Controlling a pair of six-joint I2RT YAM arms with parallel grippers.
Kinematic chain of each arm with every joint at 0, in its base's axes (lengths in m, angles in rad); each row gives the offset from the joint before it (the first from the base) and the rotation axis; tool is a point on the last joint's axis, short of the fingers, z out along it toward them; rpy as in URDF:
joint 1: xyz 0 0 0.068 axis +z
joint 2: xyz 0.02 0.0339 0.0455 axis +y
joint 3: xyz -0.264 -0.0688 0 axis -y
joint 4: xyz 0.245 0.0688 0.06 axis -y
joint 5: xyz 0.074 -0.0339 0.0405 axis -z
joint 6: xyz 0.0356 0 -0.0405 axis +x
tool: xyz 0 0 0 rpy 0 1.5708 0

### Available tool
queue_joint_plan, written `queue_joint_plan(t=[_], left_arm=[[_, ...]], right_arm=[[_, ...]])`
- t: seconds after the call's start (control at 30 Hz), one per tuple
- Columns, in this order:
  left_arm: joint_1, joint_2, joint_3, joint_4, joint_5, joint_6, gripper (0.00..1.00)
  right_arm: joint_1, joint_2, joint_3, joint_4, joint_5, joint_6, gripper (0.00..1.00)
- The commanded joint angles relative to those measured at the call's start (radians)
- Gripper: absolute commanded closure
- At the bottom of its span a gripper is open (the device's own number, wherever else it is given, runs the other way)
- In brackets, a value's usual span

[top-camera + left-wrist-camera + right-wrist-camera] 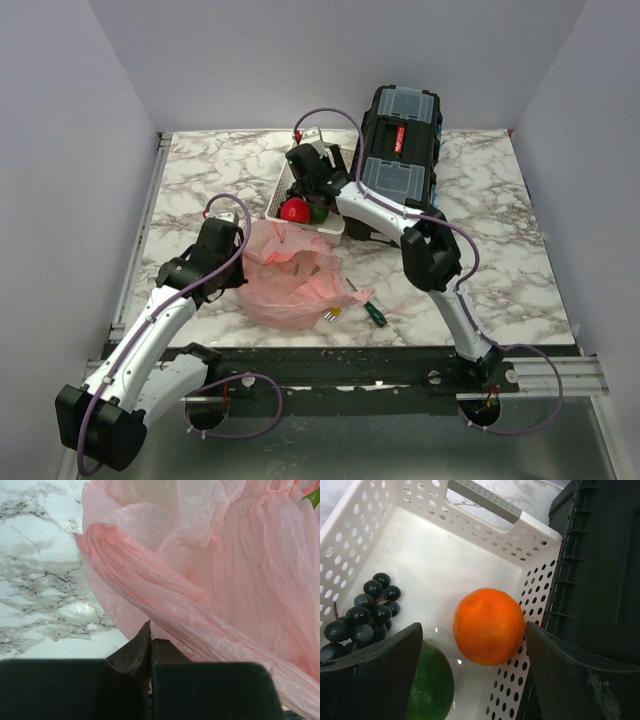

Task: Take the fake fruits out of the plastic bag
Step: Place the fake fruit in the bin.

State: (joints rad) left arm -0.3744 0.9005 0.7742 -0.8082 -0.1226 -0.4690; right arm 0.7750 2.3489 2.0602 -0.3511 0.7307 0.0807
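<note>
The plastic bag (292, 282) lies crumpled on the marble surface (500, 270), touching the near edge of the white tray (277, 198). The top view shows the left hand (240, 265) at the side of the bag, left of the tray's near corner. Only the left wrist view shows its grip: the fingers (135, 652) are pressed together with no gap, pinching a long fold of the bag (215, 580).

The top view shows two fake fruits in the tray's near end, the red fruit (294, 210) and the dark green fruit (319, 212) touching each other. The right hand (315, 172) hangs over the tray's middle and hides what lies beneath it. The right wrist view fills that in: the orange fruit (489, 626) rests on the tray floor (470, 555) against the perforated wall nearest the black toolbox (600, 580). The right hand (472, 627) is spread wide, one finger on each side of the orange fruit and clear of it. The green fruit (432, 685) sits partly behind the left finger, with the black grapes (365, 612) by the tray's opposite wall. The red fruit is outside this view.

A reddish shape shows through the bag in the top view, too blurred to name. A green-handled screwdriver (375, 312) lies on the surface near the tray's front, just beside the bag.
</note>
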Motion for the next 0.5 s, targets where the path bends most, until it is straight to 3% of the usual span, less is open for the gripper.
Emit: queue_joint_plan(t=[0.0, 0.2, 0.47], left_arm=[[-0.002, -0.013, 0.024, 0.0, 0.0, 0.0, 1.0], [-0.003, -0.008, 0.025, 0.0, 0.003, 0.0, 1.0], [-0.003, 0.006, 0.027, 0.001, 0.013, 0.001, 1.0]], right_arm=[[0.002, -0.083, -0.028, -0.038, -0.069, 0.042, 0.15], [0.02, -0.251, -0.199, 0.039, -0.227, 0.084, 0.16], [0.084, -0.478, -0.442, 0.132, -0.325, 0.113, 0.17]])
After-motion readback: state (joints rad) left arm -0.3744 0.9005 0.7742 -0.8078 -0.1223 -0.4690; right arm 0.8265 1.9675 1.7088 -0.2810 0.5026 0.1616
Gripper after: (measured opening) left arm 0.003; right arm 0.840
